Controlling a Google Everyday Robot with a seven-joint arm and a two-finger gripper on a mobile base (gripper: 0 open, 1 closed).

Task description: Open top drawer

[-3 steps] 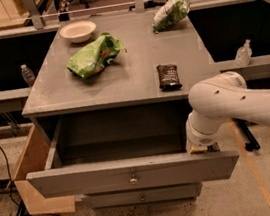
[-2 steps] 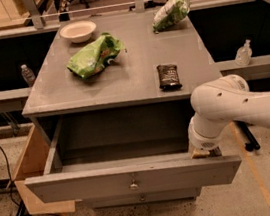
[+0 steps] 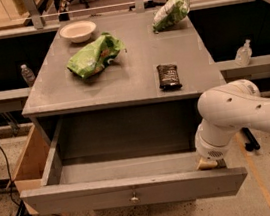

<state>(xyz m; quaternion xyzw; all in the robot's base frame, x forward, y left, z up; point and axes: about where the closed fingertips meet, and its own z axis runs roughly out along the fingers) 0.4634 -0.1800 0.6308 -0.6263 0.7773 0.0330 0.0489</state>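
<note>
Drawer: top drawer (image 3: 87,195) pulled out, grey floor showing | gripper (image 3: 207,164) inside its right end, just behind front | grip state: cannot tell

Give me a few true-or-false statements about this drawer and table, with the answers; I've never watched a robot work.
1. The top drawer is pulled well out. True.
2. The tool is on the knob. False: it sits at the drawer's right end, just behind the front panel, well away from the knob at the centre.
3. The white bowl lies inside the drawer. False: it stands on the tabletop, at the far left corner.
4. A dark wrapped bar lies on the tabletop near the front edge, right of centre. True.
</note>
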